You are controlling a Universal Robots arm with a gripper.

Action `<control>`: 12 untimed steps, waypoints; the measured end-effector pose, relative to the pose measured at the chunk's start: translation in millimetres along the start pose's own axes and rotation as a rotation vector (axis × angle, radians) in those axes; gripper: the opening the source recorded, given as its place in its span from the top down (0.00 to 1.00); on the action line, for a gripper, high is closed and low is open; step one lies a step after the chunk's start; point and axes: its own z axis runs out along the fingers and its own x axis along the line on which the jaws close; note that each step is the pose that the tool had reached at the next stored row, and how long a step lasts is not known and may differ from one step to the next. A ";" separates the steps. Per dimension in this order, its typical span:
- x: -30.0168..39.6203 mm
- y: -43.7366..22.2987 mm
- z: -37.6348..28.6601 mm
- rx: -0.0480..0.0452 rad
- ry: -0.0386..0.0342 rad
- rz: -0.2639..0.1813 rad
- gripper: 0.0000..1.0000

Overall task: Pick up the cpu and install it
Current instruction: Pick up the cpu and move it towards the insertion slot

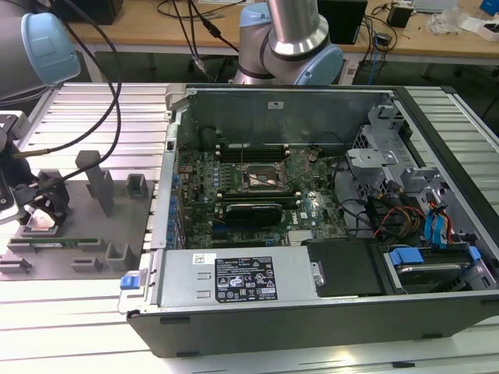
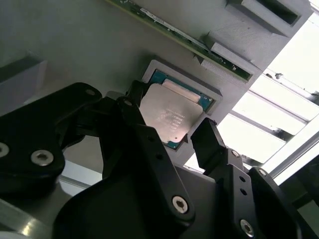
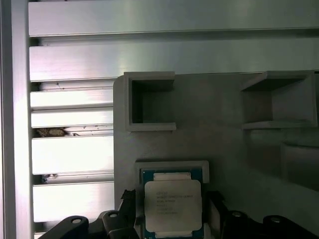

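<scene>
While gripper [image 2: 171,117] hovering low over gray fixture tray [image 3: 239,144], fingers [image 2: 204,137] standing spread, flanking cpu [image 2: 174,107] on two opposite edges. Cpu lying flat in tray pocket, at exterior view's left, well apart from open computer case [image 1: 312,101]. Judging: keeping fingers centred and level, squeezing chip edges only, avoiding pocket rim. Pad-to-chip contact proving hard to tell. Memory stick [image 2: 174,36] lying close by. Socket [image 1: 261,178] sitting far off, pin detail getting lost.
</scene>
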 end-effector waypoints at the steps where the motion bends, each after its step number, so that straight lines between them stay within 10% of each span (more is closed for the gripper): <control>1: 0.0 0.0 -0.1 -0.0002 -0.0002 0.000 0.34; 12: 0.0 0.0 -0.5 -0.0001 0.0000 0.000 0.42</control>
